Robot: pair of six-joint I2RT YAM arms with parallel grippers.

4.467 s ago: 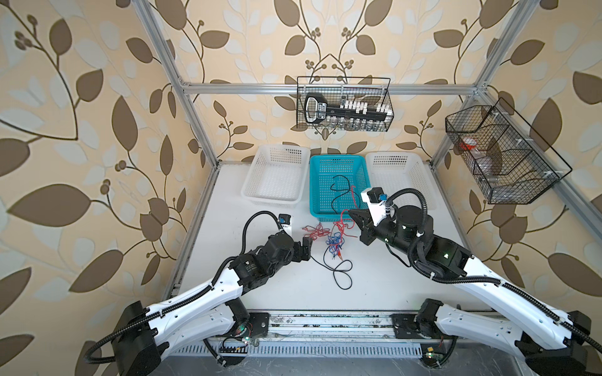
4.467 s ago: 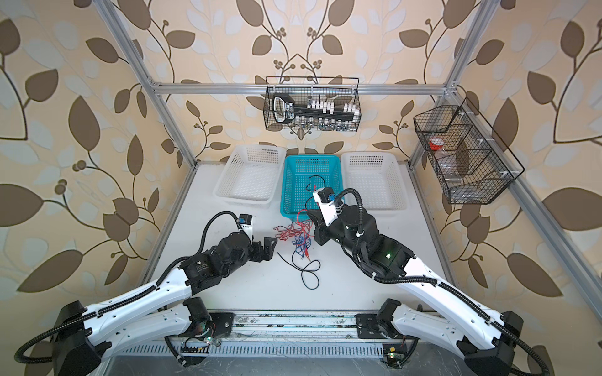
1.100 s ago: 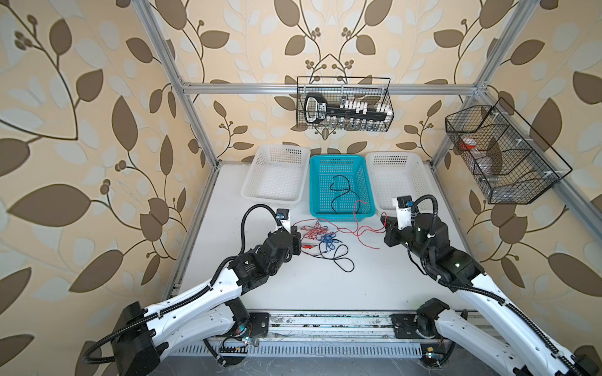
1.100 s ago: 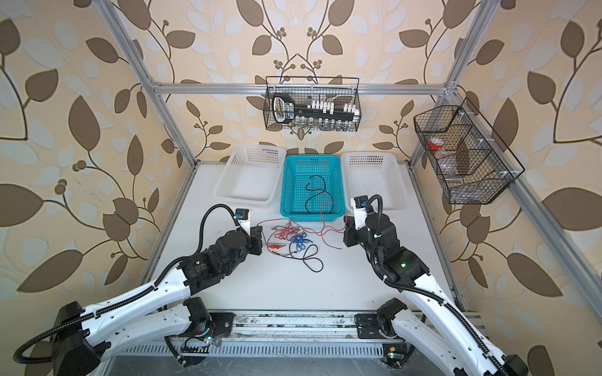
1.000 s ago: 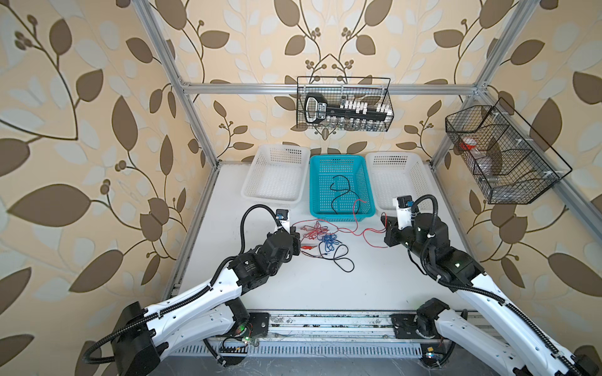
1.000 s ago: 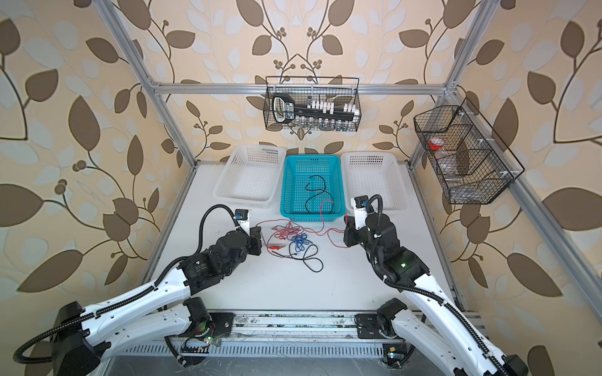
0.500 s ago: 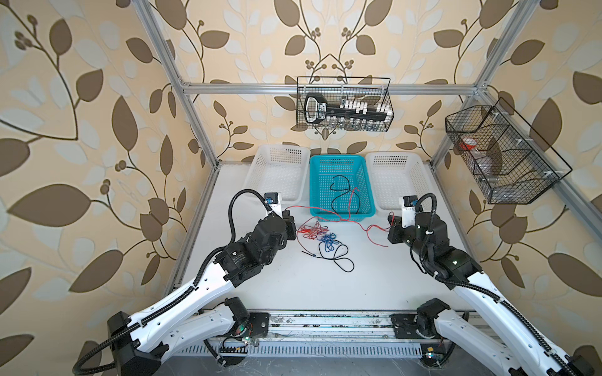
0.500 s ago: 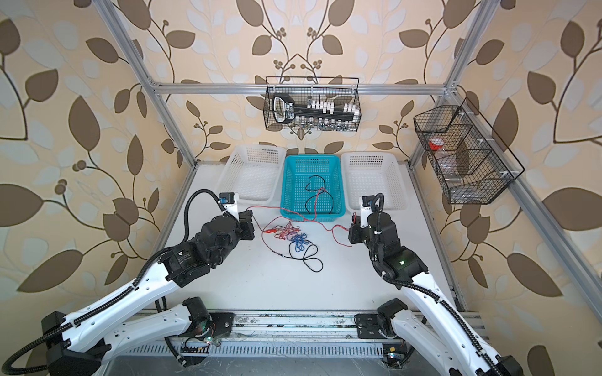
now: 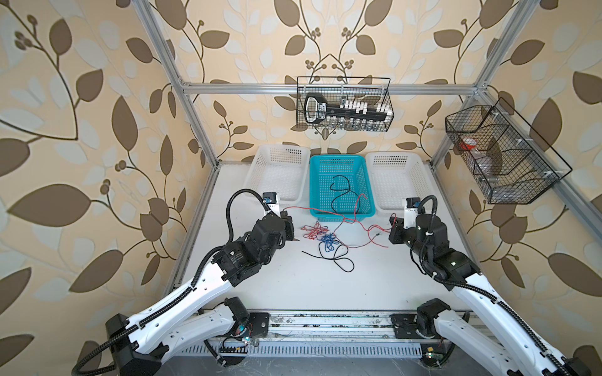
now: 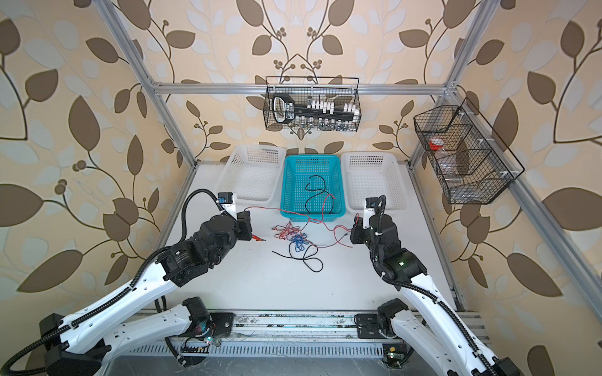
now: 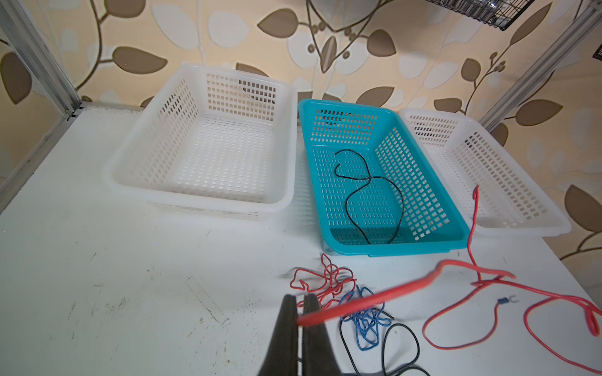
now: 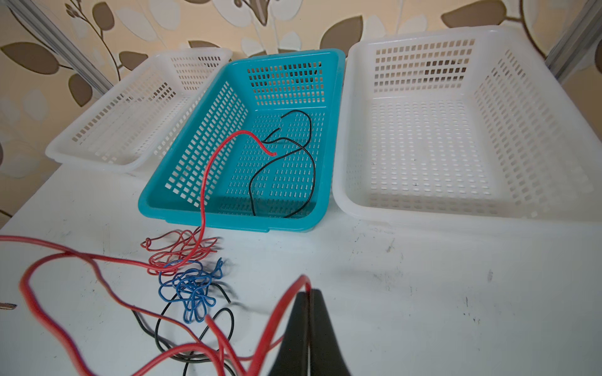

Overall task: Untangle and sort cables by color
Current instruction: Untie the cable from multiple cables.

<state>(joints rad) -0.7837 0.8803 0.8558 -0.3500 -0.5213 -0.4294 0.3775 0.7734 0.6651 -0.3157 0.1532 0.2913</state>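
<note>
Both claws are clamped shut here: the left gripper [image 11: 300, 301] is pinched on a thin red cable [image 11: 391, 294] that's held up above the white tabletop [image 9: 293, 286]. The right gripper [image 12: 308, 294] is pinched on a red strand [image 12: 283, 312] too, though whether it's the same wire can't be told. Between them, just in front of the teal plastic mesh basket [image 9: 340, 213], a small red knot [image 9: 312, 231] and a blue knot [image 9: 327, 241] are bunched touching each other beside a loose black cable [image 9: 314, 255], while another black wire [image 11: 347, 206] is laid inside the basket and a red end [image 12: 244, 131] is draped over its front rim.
</note>
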